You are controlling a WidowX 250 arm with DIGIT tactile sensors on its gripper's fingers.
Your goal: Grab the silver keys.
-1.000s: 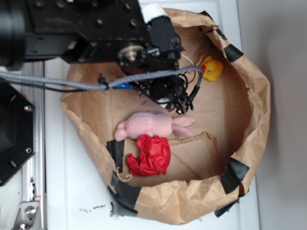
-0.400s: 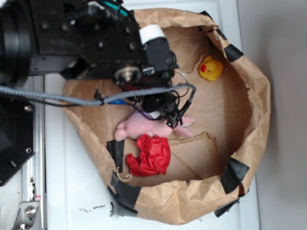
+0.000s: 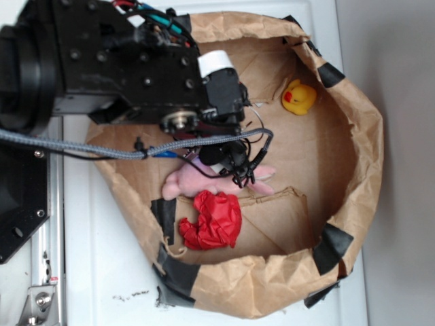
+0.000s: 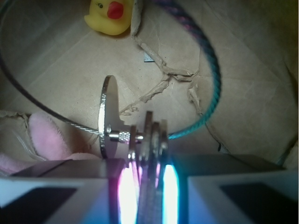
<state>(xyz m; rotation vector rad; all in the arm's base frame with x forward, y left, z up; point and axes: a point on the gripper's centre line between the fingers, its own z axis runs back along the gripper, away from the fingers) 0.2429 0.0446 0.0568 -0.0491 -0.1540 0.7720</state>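
Note:
In the wrist view the silver keys (image 4: 149, 135) stand edge-on as a stack of flat metal blades, pinched between my two fingers (image 4: 60, 186). A thin wire loop (image 4: 46, 114) and a blue-green cord (image 4: 212, 79) arc away from the bunch. My gripper (image 4: 147, 163) is shut on the keys. In the exterior view the gripper (image 3: 234, 161) hangs inside the brown paper bag (image 3: 360, 149), just above the pink plush toy (image 3: 214, 178). There the black arm and cables hide the keys.
A yellow rubber duck (image 3: 299, 96) sits at the bag's far side, also in the wrist view as the duck (image 4: 108, 16). A crumpled red item (image 3: 214, 221) lies beside the plush. The plush's ear (image 4: 42, 140) is at my left finger. Bag walls ring everything.
The arm has shifted slightly toward the pink plush, and the gripper hangs right over the plush's ears. Duck, plush and red item have not moved.

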